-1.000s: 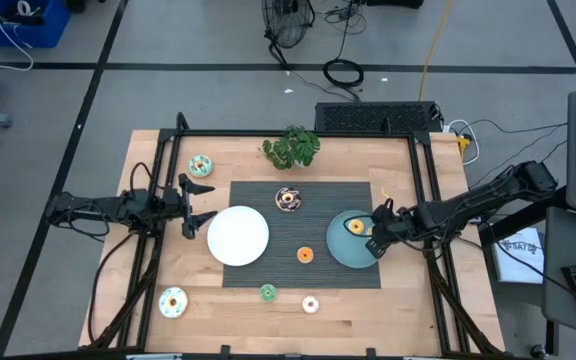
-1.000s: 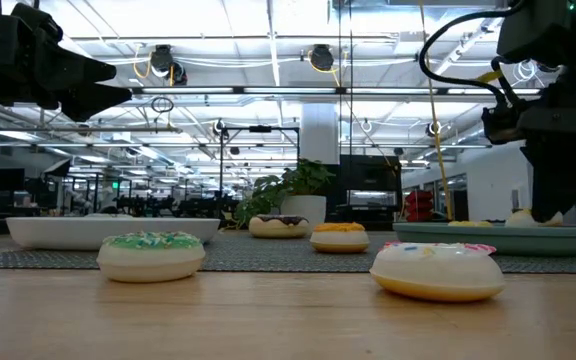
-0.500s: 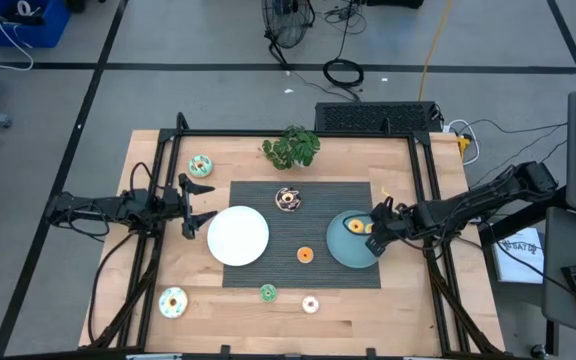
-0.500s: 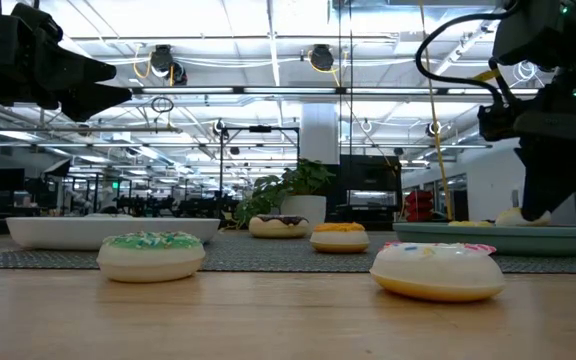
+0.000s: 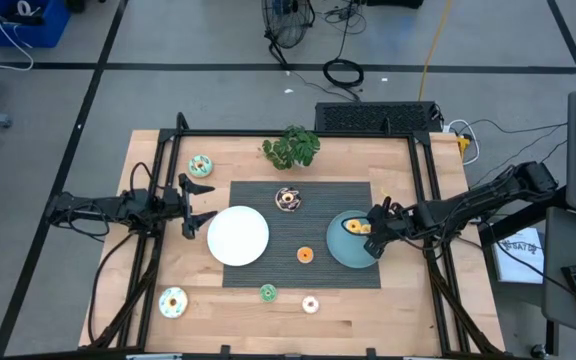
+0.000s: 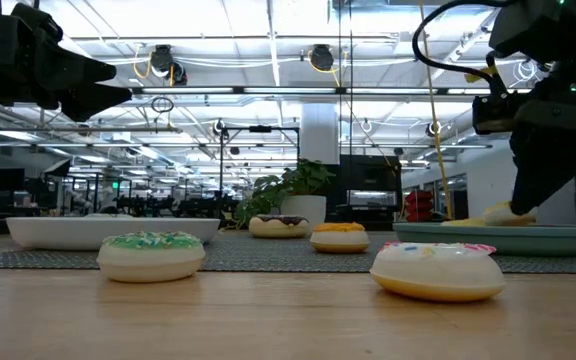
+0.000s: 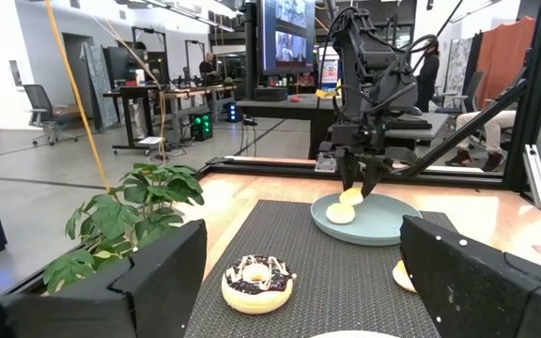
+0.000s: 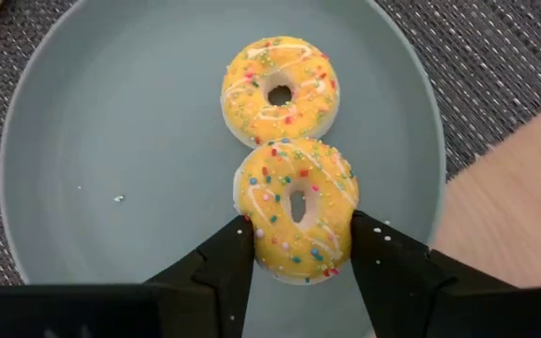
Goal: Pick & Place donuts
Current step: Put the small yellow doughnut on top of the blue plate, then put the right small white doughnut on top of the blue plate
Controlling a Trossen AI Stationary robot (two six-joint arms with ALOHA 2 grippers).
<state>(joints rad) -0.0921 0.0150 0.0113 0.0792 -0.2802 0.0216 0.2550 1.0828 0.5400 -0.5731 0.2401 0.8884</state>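
The right tool (image 8: 294,246) grasps a yellow donut (image 8: 297,209) above the teal plate (image 8: 111,169), touching a second yellow donut (image 8: 279,90) lying there. The left tool (image 5: 192,208) hovers released beside the white plate (image 5: 238,236) on the tabletop (image 5: 408,300).

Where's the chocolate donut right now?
In the high view the chocolate donut lies on the dark mat, near its far edge, just in front of the leafy plant and between the white plate and teal plate.
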